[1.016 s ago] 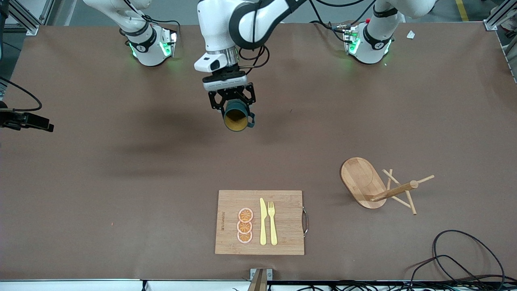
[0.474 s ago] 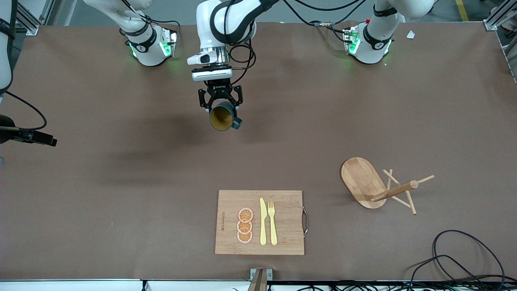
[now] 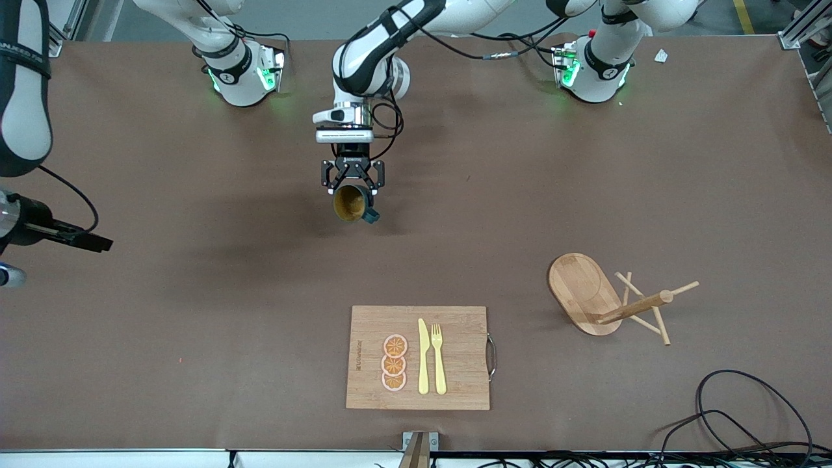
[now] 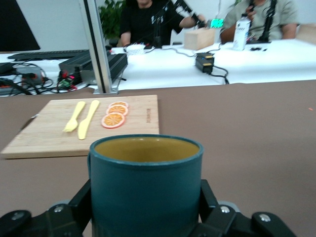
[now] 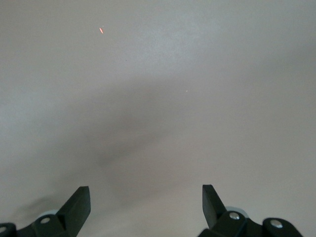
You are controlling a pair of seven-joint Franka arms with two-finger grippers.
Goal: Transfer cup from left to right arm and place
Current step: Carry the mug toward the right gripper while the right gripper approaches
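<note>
Left gripper (image 3: 351, 184), upper centre of front frame: jaws clamped on cup (image 3: 350, 203), held over bare surface (image 3: 195, 292). Right gripper (image 5: 145, 207), frame's left edge: jaws spread wide, empty.

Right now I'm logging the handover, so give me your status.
Left gripper shut on the cup, over bare table. Right gripper open, empty, at the right arm's end. No obstruction between them.

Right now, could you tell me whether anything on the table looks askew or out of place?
Yes: the wooden mug rack lies tipped on its side toward the left arm's end of the table, base on edge, pegs splayed. The left end effector holds the cup above the table; the right end effector is open, empty.
</note>
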